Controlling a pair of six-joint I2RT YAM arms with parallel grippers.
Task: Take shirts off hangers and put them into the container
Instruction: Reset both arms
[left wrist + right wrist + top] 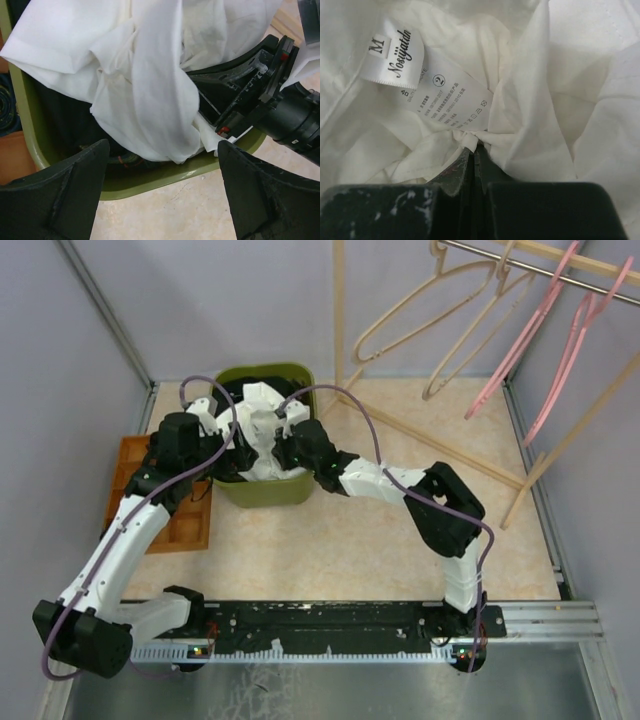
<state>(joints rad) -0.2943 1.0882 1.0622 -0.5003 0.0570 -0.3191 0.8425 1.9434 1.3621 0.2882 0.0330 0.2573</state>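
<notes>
The olive-green container (262,492) stands at the table's back left, with a white shirt (150,90) bunched up in it over dark cloth (65,120). My right gripper (476,144) is inside the tub, shut on a pinched fold of the white shirt (555,100) just below its size and care labels (455,97). My left gripper (162,150) hovers open over the tub's near rim (165,177), with nothing between its fingers. Bare hangers, beige (400,320) and pink (520,350), hang on the rail at the upper right.
A shallow orange compartment tray (125,480) lies left of the tub, partly under my left arm. Long wooden poles (440,445) of the rack cross the table's right half. Grey walls close the back and sides. Both arms crowd the tub.
</notes>
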